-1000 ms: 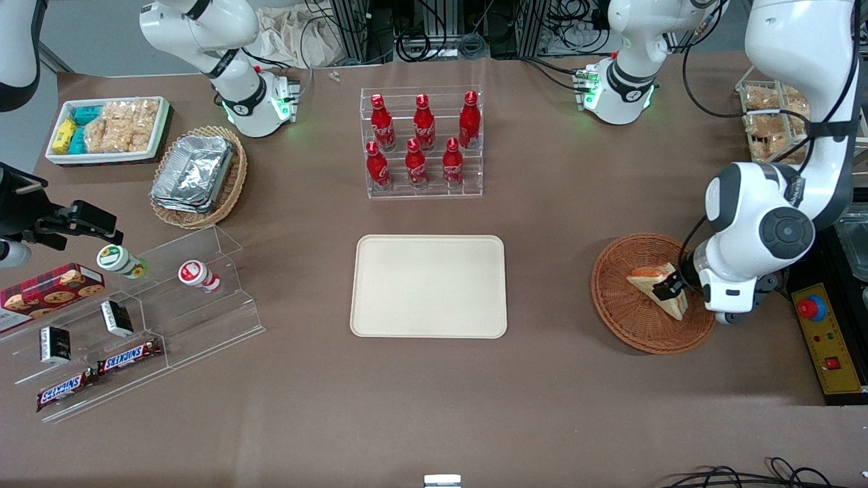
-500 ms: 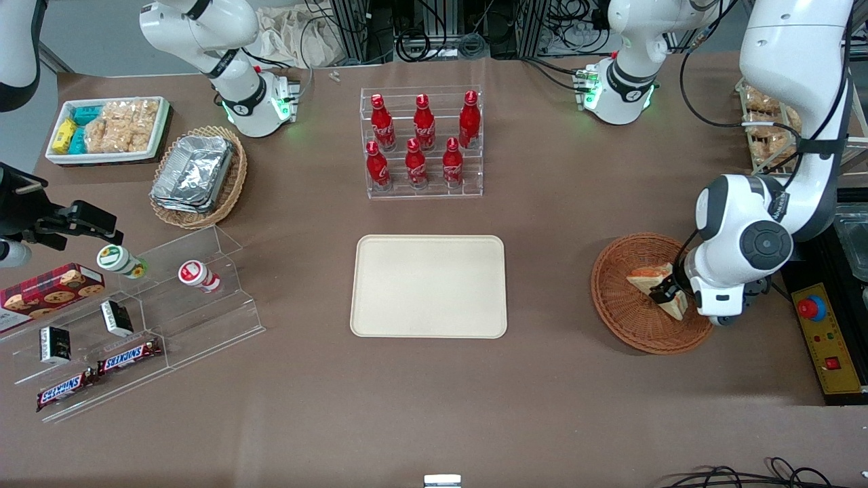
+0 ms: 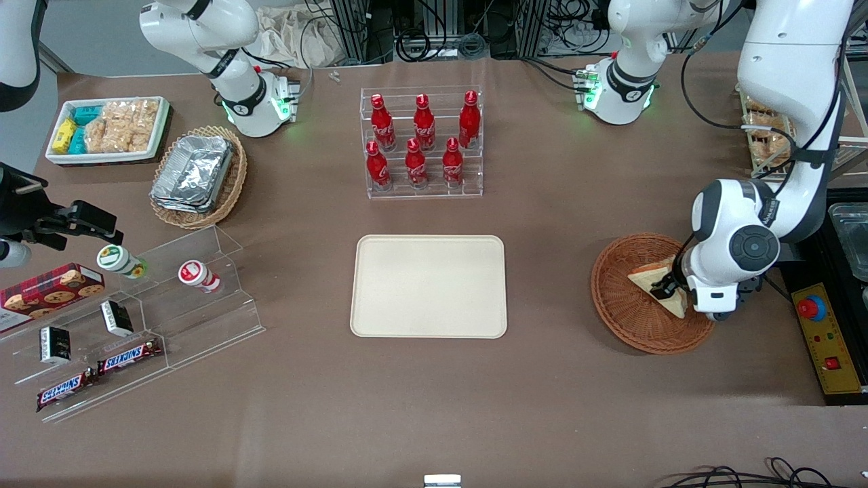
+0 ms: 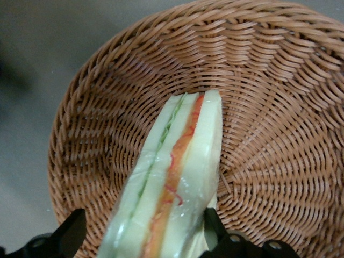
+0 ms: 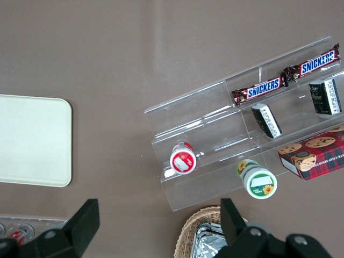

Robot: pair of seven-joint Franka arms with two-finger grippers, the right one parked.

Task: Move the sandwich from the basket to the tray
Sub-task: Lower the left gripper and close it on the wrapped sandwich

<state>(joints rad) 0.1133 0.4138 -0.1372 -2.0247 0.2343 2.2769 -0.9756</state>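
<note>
- End effector [image 3: 668, 290] low in basket [image 3: 627, 318], fingers [image 4: 72, 231] flanking sandwich [image 3: 654, 283]; wicker rim rings it
- Bare bench [image 3: 549, 271] between basket and tray [image 3: 428, 285]; tray surface unoccupied
- Bottle rack [image 3: 422, 142] stands farther from the camera than the tray

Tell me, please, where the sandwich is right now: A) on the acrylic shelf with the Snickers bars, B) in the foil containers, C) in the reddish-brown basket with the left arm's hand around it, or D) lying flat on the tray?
C: the sandwich stands on edge in the basket, the hand straddling it, one finger still apart; the tray is bare.
</note>
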